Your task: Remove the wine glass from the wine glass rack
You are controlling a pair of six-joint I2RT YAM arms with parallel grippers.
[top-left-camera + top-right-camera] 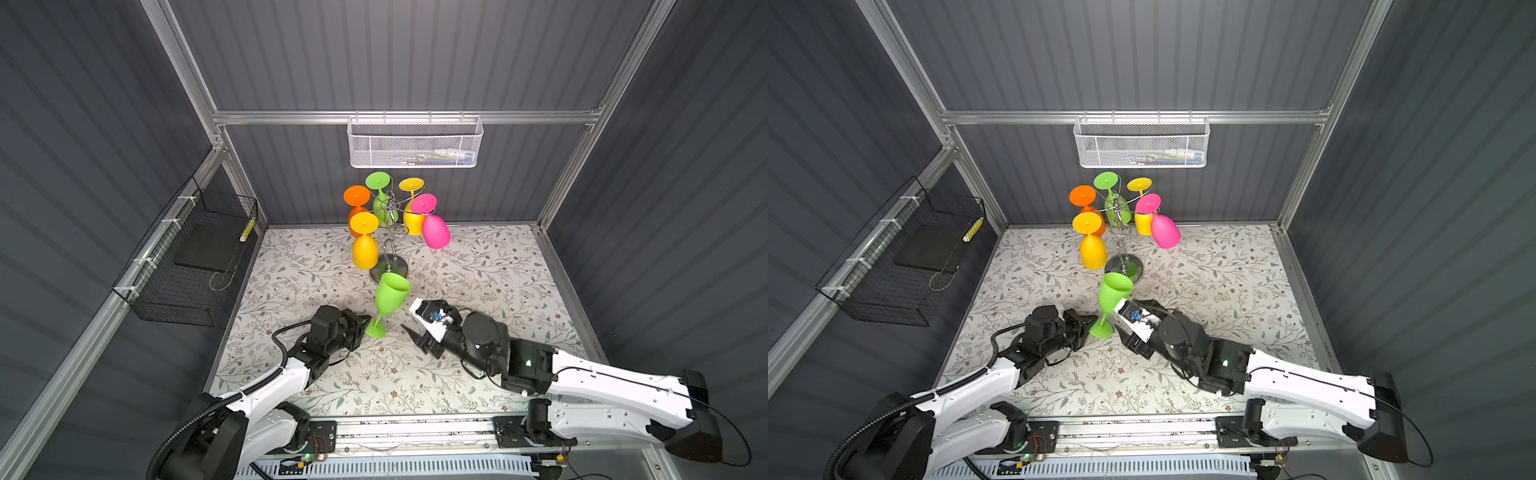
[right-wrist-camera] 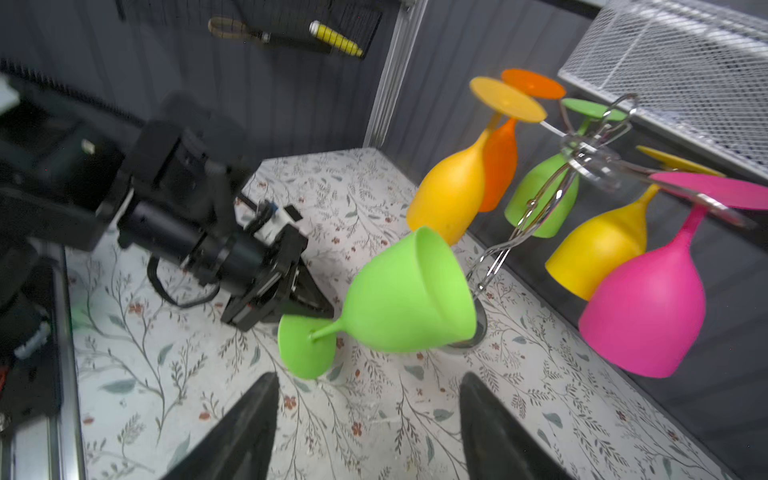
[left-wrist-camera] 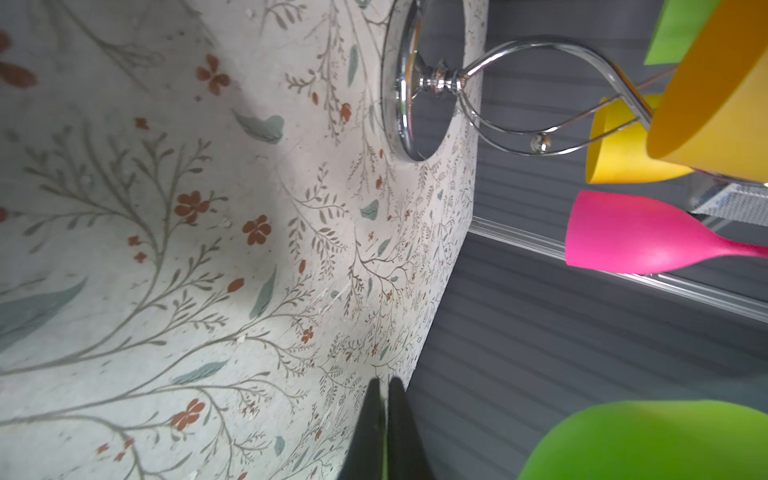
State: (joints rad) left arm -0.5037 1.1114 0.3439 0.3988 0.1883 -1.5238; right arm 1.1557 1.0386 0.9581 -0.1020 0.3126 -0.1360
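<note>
Right gripper (image 2: 368, 415): nearest the arms' bases; fingers spread wide with nothing between them, just right of the glass in both top views.
Left gripper (image 2: 316, 307): fingers drawn narrow, pinching the rim of the glass's foot from the left.
Wine glass (image 1: 390, 293): lime green and off the rack, just in front of the rack's base over the floral mat (image 1: 478, 291).
Long axis: tilted, with the foot low toward the left gripper and the open mouth raised and leaning back toward the rack.
Key relation: only the left arm has contact; stem and bowl lie ahead of the right fingers, so that arm could probably take or steady it.
Wine glass rack (image 1: 388, 232): farther back, upright, with five coloured glasses (image 1: 365, 245) hanging mouth down.
View difference: the right wrist view shows the pinch and the tilt. The left wrist view shows a green sliver between its fingers (image 3: 368, 432) and part of the green bowl at lower right.
Unclear: whether the foot touches the mat.
</note>
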